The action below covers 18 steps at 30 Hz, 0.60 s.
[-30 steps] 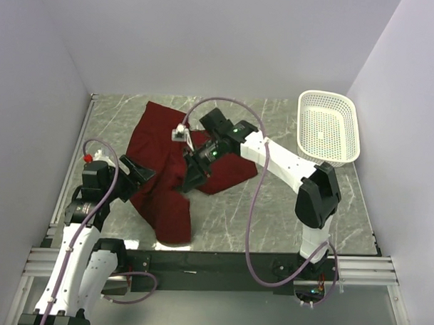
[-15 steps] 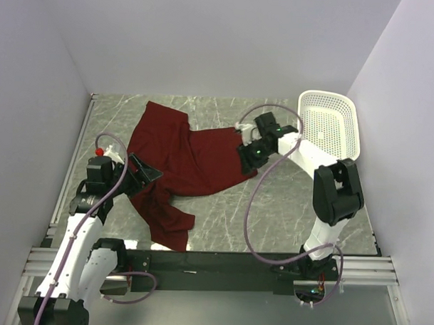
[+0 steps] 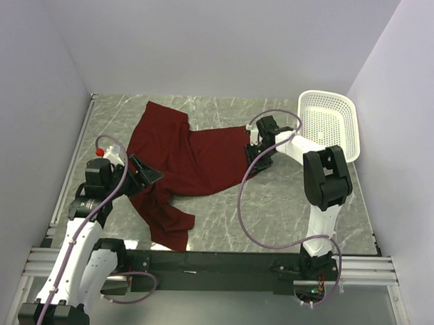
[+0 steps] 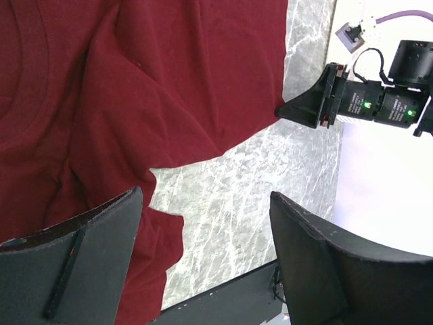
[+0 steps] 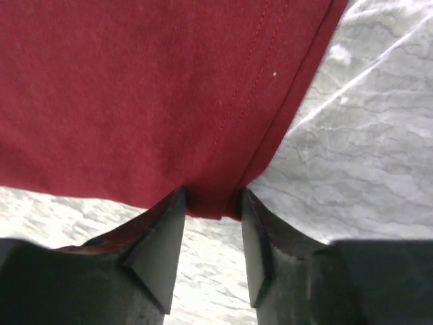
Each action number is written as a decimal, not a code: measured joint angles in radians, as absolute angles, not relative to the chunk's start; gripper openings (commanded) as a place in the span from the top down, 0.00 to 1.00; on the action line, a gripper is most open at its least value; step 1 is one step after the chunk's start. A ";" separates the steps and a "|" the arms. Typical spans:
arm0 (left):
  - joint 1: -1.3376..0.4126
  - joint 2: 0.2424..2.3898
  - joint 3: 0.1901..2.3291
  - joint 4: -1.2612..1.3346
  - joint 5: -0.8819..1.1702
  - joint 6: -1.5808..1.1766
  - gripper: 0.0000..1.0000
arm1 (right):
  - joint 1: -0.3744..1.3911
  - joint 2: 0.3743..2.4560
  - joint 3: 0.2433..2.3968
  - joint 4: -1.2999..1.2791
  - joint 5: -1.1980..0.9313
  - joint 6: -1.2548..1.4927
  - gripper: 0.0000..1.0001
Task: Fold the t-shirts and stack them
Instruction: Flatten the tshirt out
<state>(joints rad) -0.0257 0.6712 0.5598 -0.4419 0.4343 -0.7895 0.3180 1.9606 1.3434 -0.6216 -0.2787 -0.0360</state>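
A plain maroon t-shirt [image 3: 188, 158] lies spread and rumpled on the marble table, one part trailing toward the near edge. My right gripper [image 3: 254, 153] is low at its right corner. In the right wrist view the hem corner [image 5: 213, 203] lies between the fingertips of that gripper [image 5: 213, 196]; the jaws stand apart, with marble showing through the gap behind. My left gripper [image 3: 146, 176] hovers over the shirt's left side, wide open and holding nothing. The left wrist view shows the left gripper [image 4: 206, 196] above the cloth [image 4: 135, 81] and bare marble, and the right gripper [image 4: 298, 108] across the shirt.
A white perforated basket [image 3: 329, 127] stands at the back right, just beyond the right arm. Grey marble table [image 3: 287, 208] runs between white side walls. A black rail [image 3: 220, 262] lines the near edge.
My right gripper has travelled from the shirt's middle to the right, and the shirt's right side now lies drawn out flat that way. The left arm has barely shifted.
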 measured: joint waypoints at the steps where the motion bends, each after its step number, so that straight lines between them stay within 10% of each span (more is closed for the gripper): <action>1: -0.026 0.672 0.560 -0.440 0.437 -0.788 0.19 | 0.316 1.965 1.345 -0.620 -0.287 -0.033 0.72; 3: -0.026 0.672 0.560 -0.437 0.441 -0.785 0.19 | 0.315 1.975 1.351 -0.622 -0.319 -0.031 1.00; 9: -0.026 0.672 0.560 -0.438 0.447 -0.776 0.19 | 0.312 2.072 1.605 -0.797 -0.566 -0.016 1.00; 13: -0.026 0.677 0.561 -0.439 0.445 -0.770 0.18 | 0.327 2.150 1.921 -0.777 -0.796 0.135 0.49; 18: -0.026 0.683 0.561 -0.439 0.439 -0.771 0.18 | 0.406 2.152 2.065 -0.651 -0.913 0.264 0.38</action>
<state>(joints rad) -0.0257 0.6834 0.5606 -0.4393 0.4389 -0.7712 0.4065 2.1517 2.0647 -0.6514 -0.9134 0.2638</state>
